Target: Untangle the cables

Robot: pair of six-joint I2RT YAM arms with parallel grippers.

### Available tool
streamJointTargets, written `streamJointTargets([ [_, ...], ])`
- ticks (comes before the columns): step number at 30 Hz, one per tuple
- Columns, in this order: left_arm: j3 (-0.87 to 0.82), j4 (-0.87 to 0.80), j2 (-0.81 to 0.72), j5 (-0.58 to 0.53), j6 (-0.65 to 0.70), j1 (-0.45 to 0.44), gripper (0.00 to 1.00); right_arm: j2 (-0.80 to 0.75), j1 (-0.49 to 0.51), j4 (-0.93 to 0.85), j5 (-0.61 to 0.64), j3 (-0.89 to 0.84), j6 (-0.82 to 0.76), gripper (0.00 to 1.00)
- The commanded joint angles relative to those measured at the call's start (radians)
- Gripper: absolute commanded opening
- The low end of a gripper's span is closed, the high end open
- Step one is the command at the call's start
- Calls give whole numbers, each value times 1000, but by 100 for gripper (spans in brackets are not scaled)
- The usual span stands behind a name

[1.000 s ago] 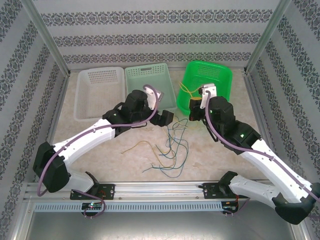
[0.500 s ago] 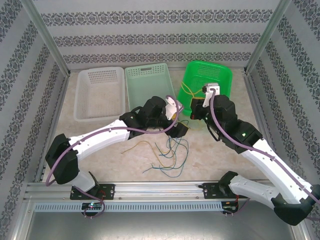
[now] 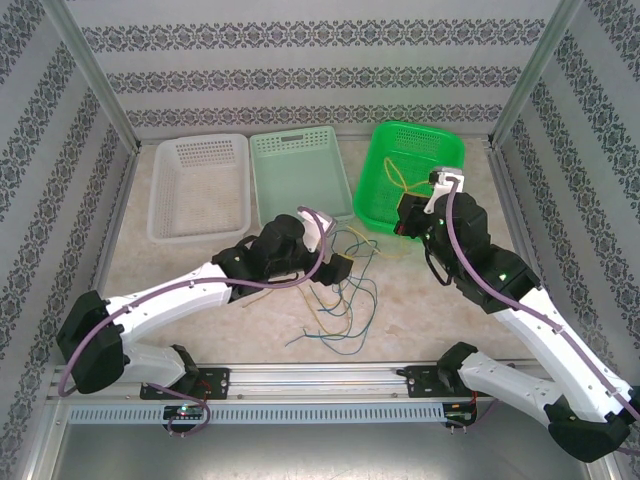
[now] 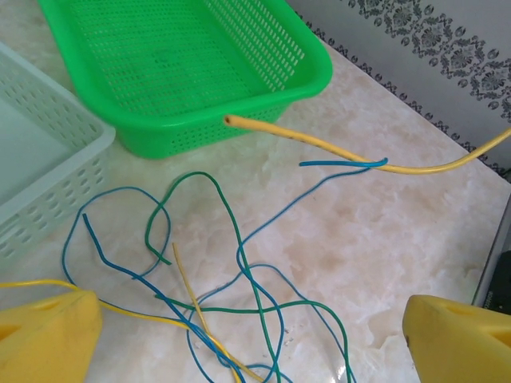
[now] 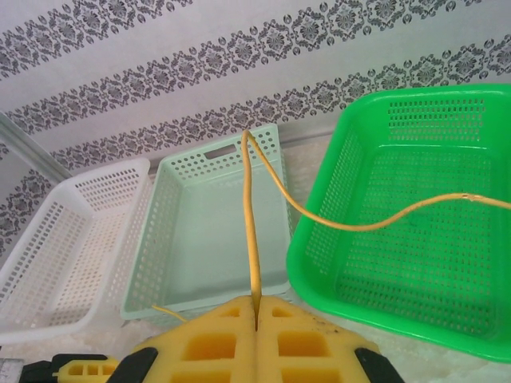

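Observation:
Blue (image 4: 120, 191), dark green (image 4: 215, 191) and yellow cables lie tangled on the marble table (image 3: 345, 300). My left gripper (image 3: 340, 265) hovers over the tangle's far edge, open; in the left wrist view its yellow fingers (image 4: 48, 335) flank the crossing wires with nothing between them. My right gripper (image 3: 403, 215) is shut on one yellow cable (image 5: 251, 223) by the front of the green basket (image 3: 415, 170). That cable rises from the closed pads and loops over the basket. It also hangs in mid-air (image 4: 319, 146), touching a blue end.
A white basket (image 3: 200, 185) and a pale green basket (image 3: 300, 175) stand at the back, left of the green one. Metal frame posts and patterned walls enclose the table. An aluminium rail (image 3: 320, 375) runs along the near edge.
My right gripper has moved right and back toward the green basket, drawing the yellow cable with it. My left gripper swung right over the tangle, then eased back slightly.

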Motion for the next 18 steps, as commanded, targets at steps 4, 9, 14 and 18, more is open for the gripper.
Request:
streamJointTargets([
  [4, 57, 33, 141, 113, -90, -12, 93, -19, -4, 55, 0, 13, 55, 0],
  [9, 77, 19, 210, 98, -85, -12, 92, -53, -5, 69, 3, 19, 66, 0],
  [14, 107, 35, 251, 132, -80, -12, 89, -69, -6, 86, -1, 15, 82, 0],
  [18, 135, 27, 294, 150, -82, -12, 45, -75, -6, 98, 6, 10, 84, 0],
])
